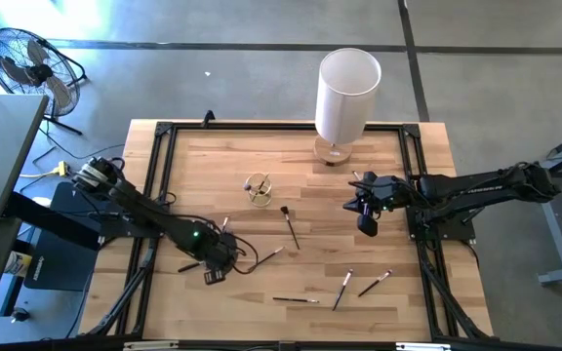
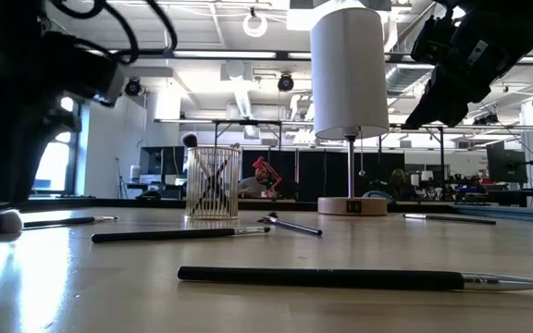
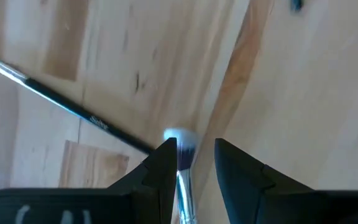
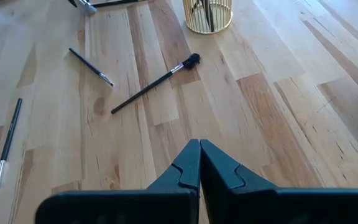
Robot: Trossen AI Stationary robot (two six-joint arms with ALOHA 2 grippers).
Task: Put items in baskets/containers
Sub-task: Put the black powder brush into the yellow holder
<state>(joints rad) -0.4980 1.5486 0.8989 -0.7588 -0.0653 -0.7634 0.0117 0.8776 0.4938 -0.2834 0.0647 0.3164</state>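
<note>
The left end effector (image 1: pixel 215 265) sits low over the tabletop (image 1: pixel 301 195), its fingers (image 3: pixel 160 168) parted with a brush (image 3: pixel 184 163) lying between them, bristle tip just past the fingertips. They straddle the bristle end but are not visibly pressed on it, so I judge this a grasp being lined up, not one made. A second, dark brush (image 3: pixel 67 102) lies just ahead of this end effector, crossing at an angle and nearly touching the first brush's tip; closing carelessly could nudge it.

The gold wire cup (image 1: pixel 259 187) stands well ahead of the left end effector, toward the table's middle, with a few brushes already upright inside, which is why the low view shows crossed sticks through its wall (image 2: pixel 213 182). A black-tipped brush (image 1: pixel 289 225) lies near the cup, and more brushes (image 1: pixel 343 289) are scattered along the near edge.

The right end effector (image 1: pixel 367 218) waits raised above the tabletop, fingers clenched together on nothing, the cup and the black-tipped brush out ahead of it. The tall white cylinder (image 1: pixel 344 96) stands at the far edge and plays no part
</note>
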